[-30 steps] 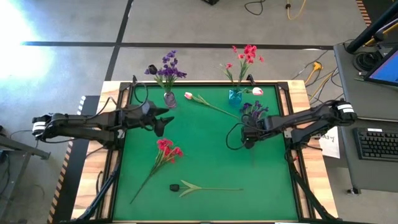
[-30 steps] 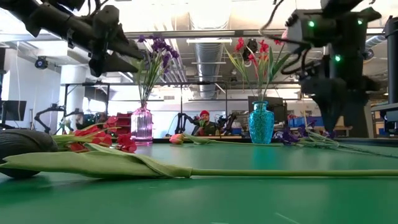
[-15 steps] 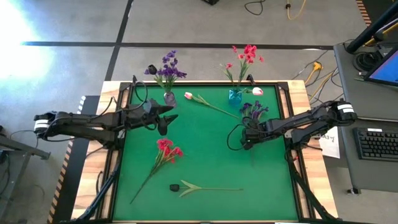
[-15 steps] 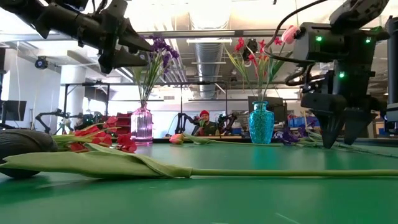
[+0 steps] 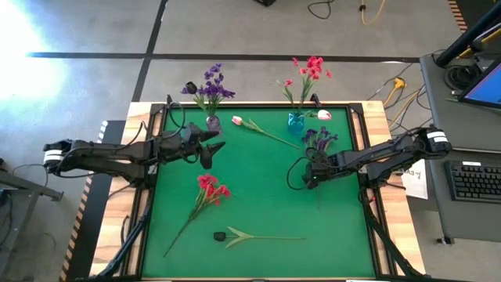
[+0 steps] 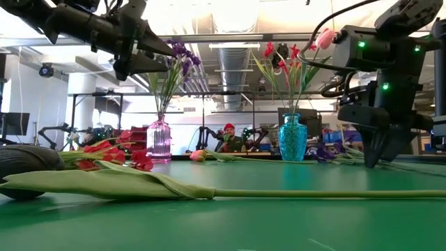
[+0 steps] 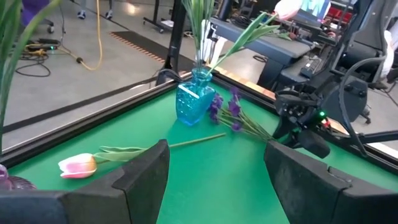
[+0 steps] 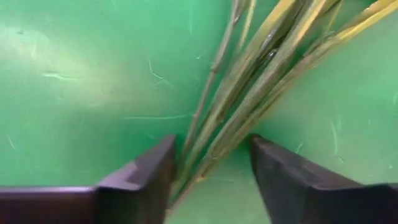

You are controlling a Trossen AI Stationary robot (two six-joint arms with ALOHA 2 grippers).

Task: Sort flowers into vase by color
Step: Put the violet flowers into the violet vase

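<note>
A purple spray (image 5: 319,138) lies on the green mat near the right edge, with its stems (image 8: 249,93) running toward the near side. My right gripper (image 5: 308,176) is down at the mat, open, one finger on each side of those stems (image 6: 382,162). My left gripper (image 5: 206,149) hangs open above the mat beside the purple vase (image 5: 213,124), which holds purple sprays and a dark tulip. The blue vase (image 5: 296,120) holds red sprays and a pink tulip. Lying flat on the mat are a pink tulip (image 5: 237,121), a red spray (image 5: 210,188) and a dark tulip (image 5: 221,235). My right gripper comes from above, pointing down, with its fingers across the purple spray's stems near their lower ends (image 8: 214,149). The bundle fills most of the gap between the fingers (image 8: 146,177). I cannot tell whether they touch it. The spray lies flat on the mat.
The mat has a raised black frame (image 5: 258,106), and both vases stand close to its far side. A wooden border (image 5: 378,117) surrounds the frame. The lying pink tulip's stem (image 5: 274,136) runs between the vases toward the right gripper. Bare mat lies between the red spray and the right arm.
My right gripper has come down to the mat over the purple spray's stems. My left gripper has risen a little and moved to the right, nearer the purple vase. The flowers have stayed where they were.
</note>
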